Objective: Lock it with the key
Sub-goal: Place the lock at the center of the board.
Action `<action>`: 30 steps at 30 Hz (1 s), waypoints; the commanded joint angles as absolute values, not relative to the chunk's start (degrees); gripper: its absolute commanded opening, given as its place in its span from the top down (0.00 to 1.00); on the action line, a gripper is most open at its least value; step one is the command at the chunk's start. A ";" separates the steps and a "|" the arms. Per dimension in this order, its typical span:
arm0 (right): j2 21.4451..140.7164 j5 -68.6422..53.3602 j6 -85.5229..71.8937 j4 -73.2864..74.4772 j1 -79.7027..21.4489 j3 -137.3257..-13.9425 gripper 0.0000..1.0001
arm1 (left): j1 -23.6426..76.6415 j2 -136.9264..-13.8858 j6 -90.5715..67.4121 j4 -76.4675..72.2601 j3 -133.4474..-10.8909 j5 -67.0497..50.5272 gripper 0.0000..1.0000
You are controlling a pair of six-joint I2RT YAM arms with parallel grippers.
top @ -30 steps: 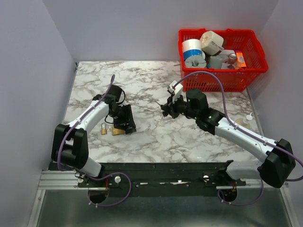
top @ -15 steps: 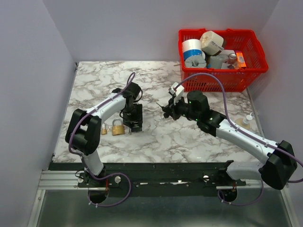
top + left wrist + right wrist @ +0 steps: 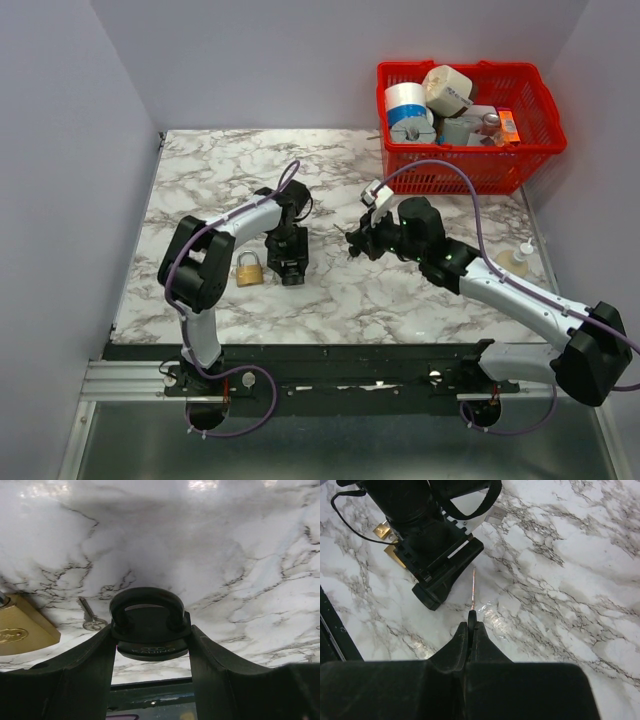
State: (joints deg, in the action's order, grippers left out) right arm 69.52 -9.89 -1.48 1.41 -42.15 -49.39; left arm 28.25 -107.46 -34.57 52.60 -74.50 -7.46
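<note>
My left gripper (image 3: 291,264) is shut on the black padlock (image 3: 150,630), holding its body between the fingers with the shackle pointing away, low over the marble table (image 3: 330,300). In the right wrist view the left gripper (image 3: 437,567) stands just ahead and to the left. My right gripper (image 3: 471,625) is shut on the key (image 3: 473,587): the black head is pinched between the fingertips and the thin metal blade points forward, its tip close to the left gripper's side. In the top view the right gripper (image 3: 352,241) is to the right of the left one.
A large brass padlock (image 3: 249,269) lies left of the left gripper, also in the left wrist view (image 3: 22,632), with a small loose metal key (image 3: 90,618) beside it. A smaller brass padlock (image 3: 382,530) lies beyond. A red basket (image 3: 470,160) of items stands back right; a white bottle (image 3: 518,258) at the right edge.
My left arm has carried the black padlock to the right, away from the brass padlocks and toward the right gripper. My right gripper with the key has shifted slightly right.
</note>
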 commanded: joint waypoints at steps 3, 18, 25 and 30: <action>67.85 -9.93 -2.64 0.53 -41.75 -47.90 0.99 | 30.15 -108.28 -35.77 53.44 -77.61 -7.38 0.95; 68.38 -10.99 -3.25 0.53 -41.22 -47.37 0.99 | 30.15 -110.74 -35.25 53.61 -78.05 -6.85 0.59; 68.91 -11.07 -3.87 0.53 -41.04 -47.37 0.99 | 30.06 -111.27 -34.89 53.61 -79.54 -7.21 0.25; 69.26 -11.34 -4.39 0.53 -40.96 -47.20 0.99 | 30.06 -110.83 -34.54 53.35 -80.24 -7.47 0.12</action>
State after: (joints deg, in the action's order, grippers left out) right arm 68.95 -9.96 -3.20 1.41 -41.50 -48.01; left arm 30.02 -110.74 -34.94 53.04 -78.35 -7.42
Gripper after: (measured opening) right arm 0.027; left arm 0.852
